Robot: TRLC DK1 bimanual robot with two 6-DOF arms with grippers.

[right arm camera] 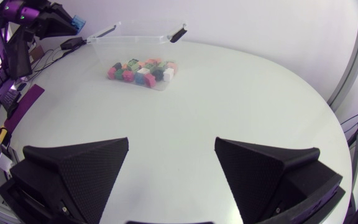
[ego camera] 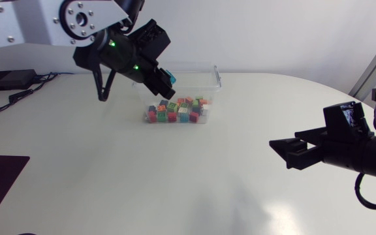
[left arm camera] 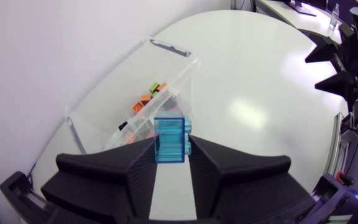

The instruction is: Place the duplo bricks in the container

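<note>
Blue brick (left arm camera: pixel 169 140) is pinched in the left end effector (left arm camera: pixel 171 148) above the clear container (left arm camera: pixel 166 53). Its longer side runs along the fingers, toward the bricks (ego camera: pixel 178 109) heaped inside. The right end effector (right arm camera: pixel 172 142) hovers spread, well apart, over the white desk (ego camera: pixel 175 183).

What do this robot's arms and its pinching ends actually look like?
The left arm has a silver-grey link with a round bolted disc, then black wrist parts carrying two small green lights. The left gripper and right gripper are matte black, each with two broad wedge-shaped fingers. A black cable loops beneath the right arm.
</note>
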